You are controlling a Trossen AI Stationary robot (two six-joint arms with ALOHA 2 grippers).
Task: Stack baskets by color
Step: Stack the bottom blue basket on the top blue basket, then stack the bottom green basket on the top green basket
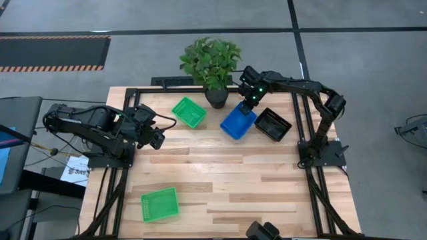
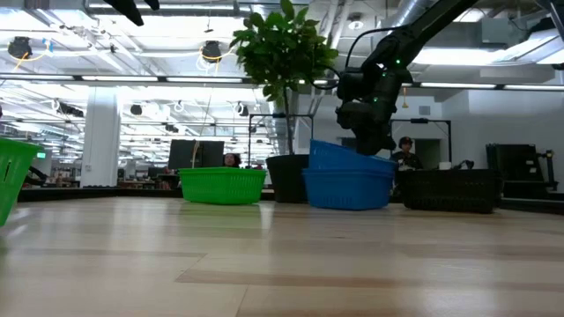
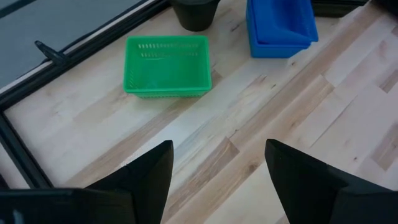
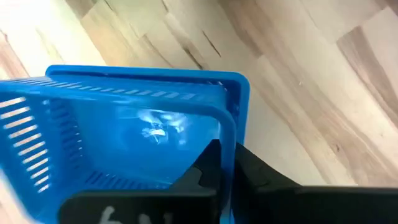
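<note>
Two blue baskets sit nested at the far middle of the table, the upper one tilted inside the lower one. My right gripper is shut on the upper one's far end. A black basket stands on its base to their right, and a green basket to their left. Another green basket lies near the front left. My left gripper hangs open above the table's left part, holding nothing. My right gripper pinches the upper blue basket's end wall at its rim, one finger inside the basket and one outside. The fingers slant down from above. The basket sits tilted, its lower part resting in the blue basket beneath.
A leafy plant in a dark pot stands at the far edge just behind the blue baskets. A black metal frame runs along the table's sides. Bare wood fills the middle and near right.
</note>
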